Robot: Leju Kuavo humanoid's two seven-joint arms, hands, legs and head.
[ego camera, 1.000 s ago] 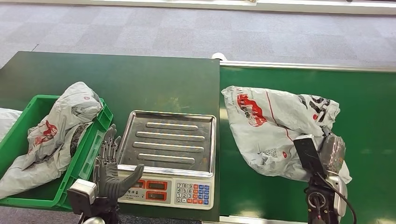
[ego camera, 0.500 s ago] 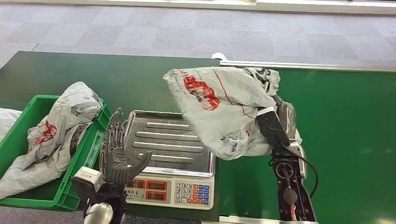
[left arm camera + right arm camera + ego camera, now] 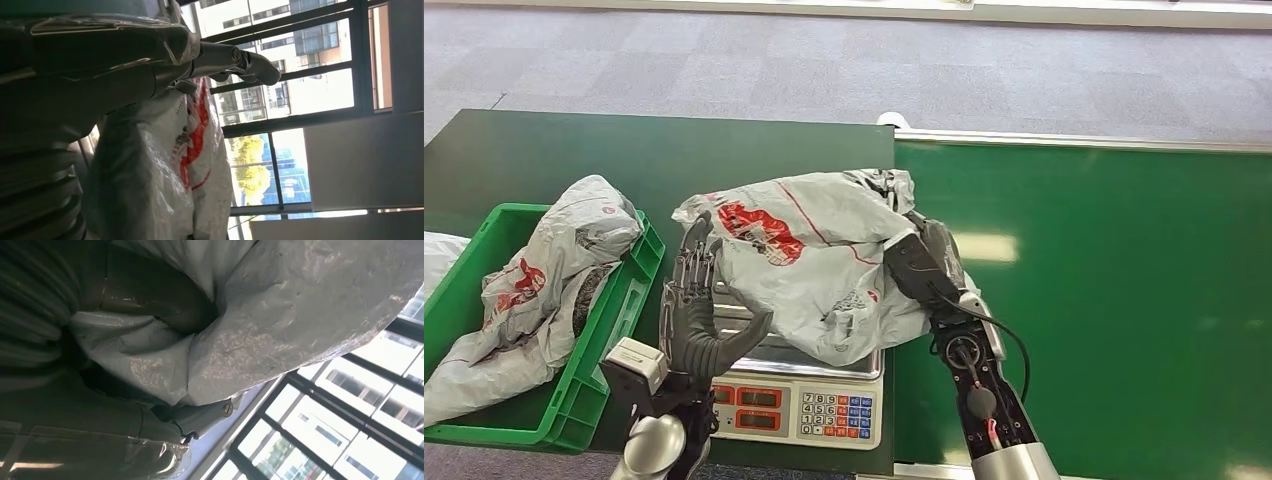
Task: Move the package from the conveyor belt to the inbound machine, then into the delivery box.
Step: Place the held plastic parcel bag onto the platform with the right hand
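The big package (image 3: 809,250) hides most of the scale tray (image 3: 864,358) and the right robot hand (image 3: 921,262) fingers.

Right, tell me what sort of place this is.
Most likely a parcel sorting or logistics station. A green conveyor belt runs beside a weighing scale with a keypad, a grey courier bag is above the scale pan, held by the right hand, and a green crate holds more bags.

Grey carpet floor (image 3: 824,60) is stretching beyond the dark green surface (image 3: 574,150); windowed buildings (image 3: 300,60) are showing outside.
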